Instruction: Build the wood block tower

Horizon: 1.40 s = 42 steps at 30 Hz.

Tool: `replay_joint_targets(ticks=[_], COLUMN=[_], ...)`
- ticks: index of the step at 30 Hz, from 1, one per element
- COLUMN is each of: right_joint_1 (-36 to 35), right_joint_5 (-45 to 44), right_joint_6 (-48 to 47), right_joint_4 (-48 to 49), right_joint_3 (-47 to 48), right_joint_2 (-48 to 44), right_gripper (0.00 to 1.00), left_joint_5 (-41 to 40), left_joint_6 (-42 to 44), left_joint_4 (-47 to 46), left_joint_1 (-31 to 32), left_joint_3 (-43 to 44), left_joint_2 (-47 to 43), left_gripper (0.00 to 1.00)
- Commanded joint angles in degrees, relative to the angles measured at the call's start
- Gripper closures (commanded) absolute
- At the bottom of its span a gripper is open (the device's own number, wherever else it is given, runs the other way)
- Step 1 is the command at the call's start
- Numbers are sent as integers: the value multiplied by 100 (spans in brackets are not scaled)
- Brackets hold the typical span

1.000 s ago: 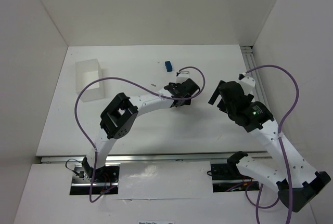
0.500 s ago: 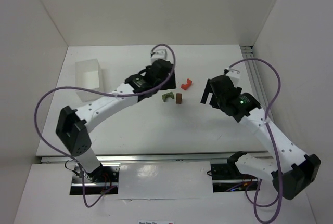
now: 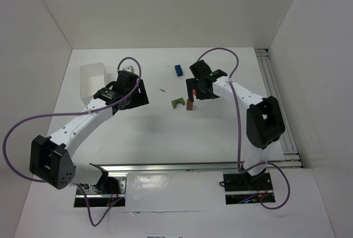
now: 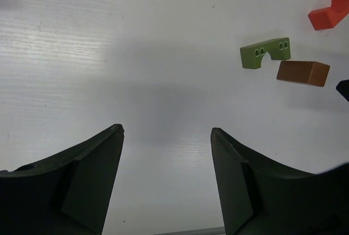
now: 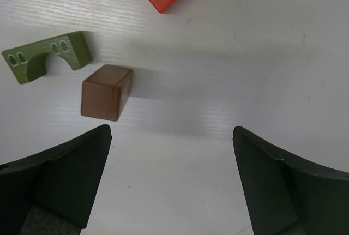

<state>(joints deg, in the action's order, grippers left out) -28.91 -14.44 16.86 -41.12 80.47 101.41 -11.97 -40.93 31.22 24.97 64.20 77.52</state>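
White table [image 5: 245, 55]: brown block [image 5: 106, 100] just ahead of right gripper [image 5: 172, 130], apparently untouched.

The arch block [image 5: 46, 56] lies just left of the cuboid block [image 5: 106, 92].

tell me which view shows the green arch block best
Right wrist: the olive green arched wooden block is largest, painted windows clear. Left wrist shows it whole but smaller; top external, only a tiny shape.

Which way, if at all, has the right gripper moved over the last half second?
Yes. The right gripper swung left: it was well right of the brown block, now it hangs just beyond it.
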Motion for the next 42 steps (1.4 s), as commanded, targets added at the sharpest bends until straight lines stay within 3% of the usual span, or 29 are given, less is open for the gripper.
replay_joint_targets(ticks=[1, 10, 19, 24, 28, 36, 42], right_joint_1=[60, 113, 570, 772, 939, 1097, 1098], right_joint_5=[344, 442, 846, 653, 705, 688, 626], right_joint_6=[-429, -438, -1114, -361, 255, 1274, 1407], right_joint_4=[289, 711, 52, 51, 517, 983, 1168], right_joint_3=[592, 1058, 2631, 2861, 2395, 1702, 1498], right_joint_2=[255, 652, 2067, 2331, 2164, 1980, 1927], right_gripper=[0, 0, 0, 0, 2, 26, 45], left_joint_5=[335, 335, 572, 573, 573, 625, 625], left_joint_6=[-82, -196, -196, -144, -144, -144, -144], left_joint_4=[-2, -2, -55, -108, -108, -108, -108], left_joint_1=[-115, -343, -572, -625, -625, -625, -625], left_joint_3=[-171, -418, -664, -716, -716, -716, -716], left_joint_2=[-263, -526, -773, -773, -773, -773, -773], left_gripper=[22, 22, 22, 22, 22, 22, 22])
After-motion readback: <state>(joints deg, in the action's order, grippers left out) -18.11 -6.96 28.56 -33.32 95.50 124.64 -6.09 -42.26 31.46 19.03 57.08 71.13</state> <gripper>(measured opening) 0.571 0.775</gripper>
